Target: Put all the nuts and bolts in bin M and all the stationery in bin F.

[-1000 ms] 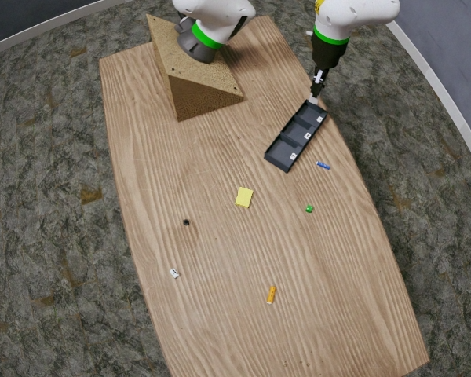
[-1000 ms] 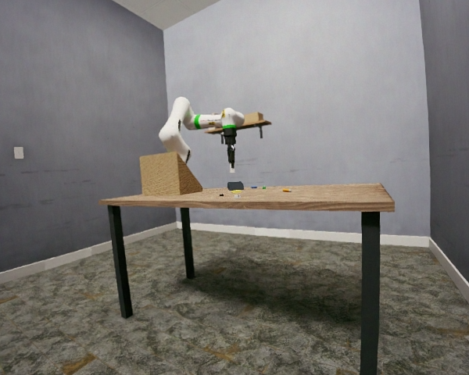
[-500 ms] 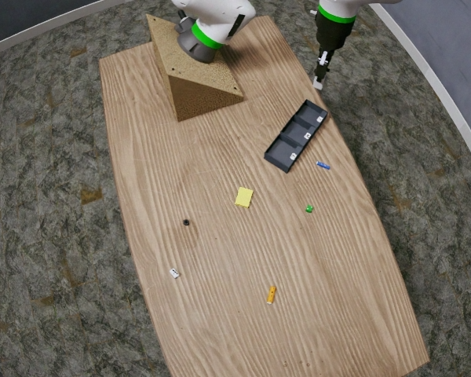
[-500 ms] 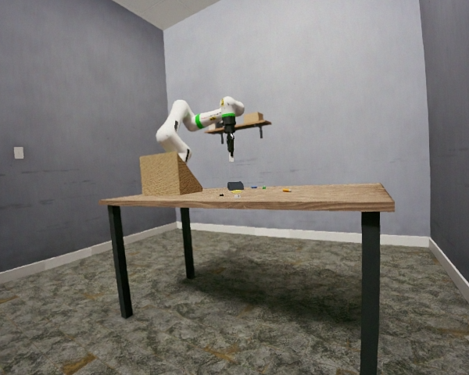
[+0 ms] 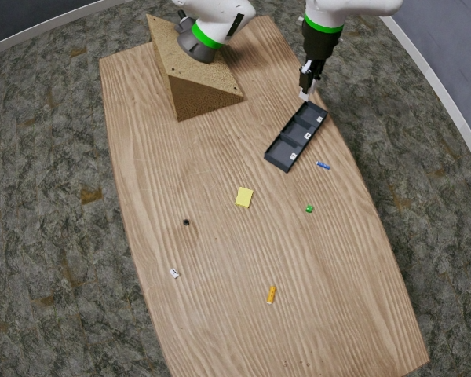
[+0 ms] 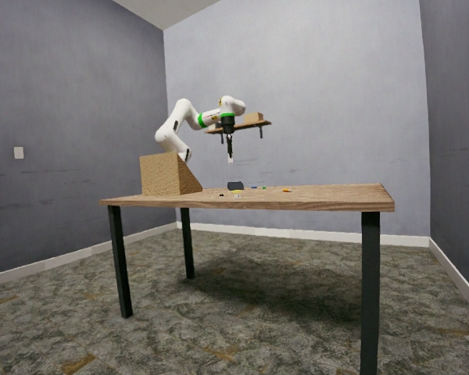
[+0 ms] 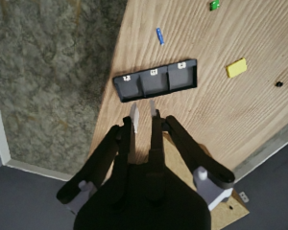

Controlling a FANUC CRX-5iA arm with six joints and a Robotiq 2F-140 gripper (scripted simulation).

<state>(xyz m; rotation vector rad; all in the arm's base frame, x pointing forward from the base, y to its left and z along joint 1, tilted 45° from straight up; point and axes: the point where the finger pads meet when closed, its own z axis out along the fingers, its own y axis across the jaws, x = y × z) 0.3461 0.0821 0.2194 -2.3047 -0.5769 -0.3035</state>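
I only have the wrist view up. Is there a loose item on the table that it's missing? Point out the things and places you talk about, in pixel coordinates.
Observer: Yes, an orange cylinder (image 5: 272,294) (image 6: 286,190) lies on the tabletop, in the top view.

Operator: Okay, and are my fingertips down at the black tray (image 5: 275,163) (image 6: 235,186) (image 7: 196,75)?

Observer: No, the exterior view shows the gripper (image 5: 308,93) (image 6: 230,159) (image 7: 144,107) well above it.

Operator: Any other item I can't see?

Observer: A small white block (image 5: 173,272) (image 6: 237,196), near one long table edge in the top view.

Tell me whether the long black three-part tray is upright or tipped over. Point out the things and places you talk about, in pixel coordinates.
Upright: the long black three-part tray (image 5: 285,134) (image 6: 235,186) (image 7: 142,86) rests base-down, its compartments opening upward in the top view.
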